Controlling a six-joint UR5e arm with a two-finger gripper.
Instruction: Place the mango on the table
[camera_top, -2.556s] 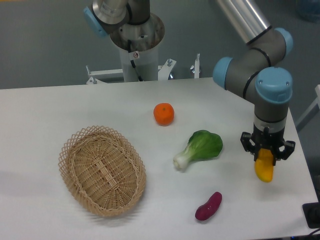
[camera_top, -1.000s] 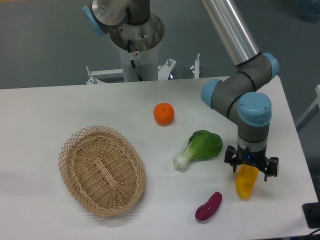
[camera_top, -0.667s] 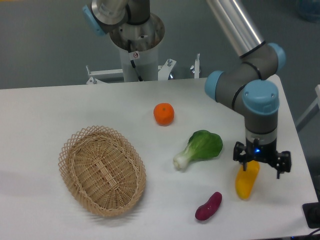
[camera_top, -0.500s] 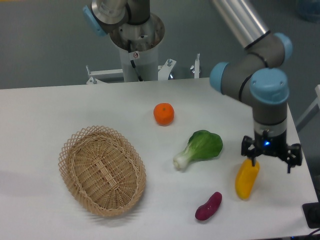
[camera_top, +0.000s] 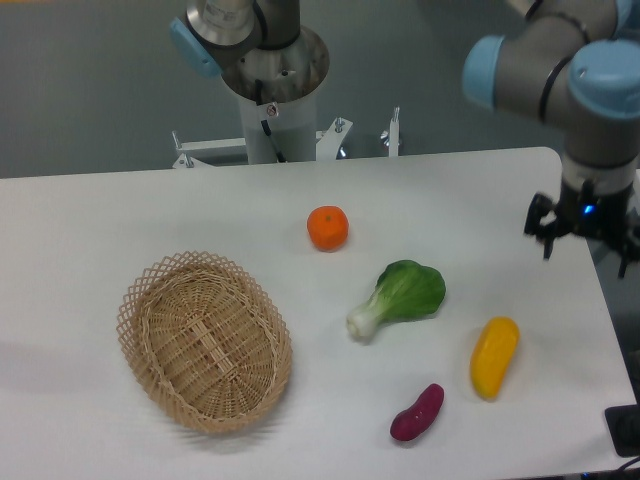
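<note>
1. The elongated smooth yellow mango (camera_top: 494, 357) lies flat on the large white matte surface (camera_top: 150, 210), at about four o'clock from the green leafy bok choy (camera_top: 400, 296), just beside the small magenta-purple oblong vegetable (camera_top: 417, 412)
2. The black two-finger hand (camera_top: 585, 225) hangs well apart at the mango's one o'clock, spread wide, holding nothing
3. The placing looks done; only retreat seems left
</note>
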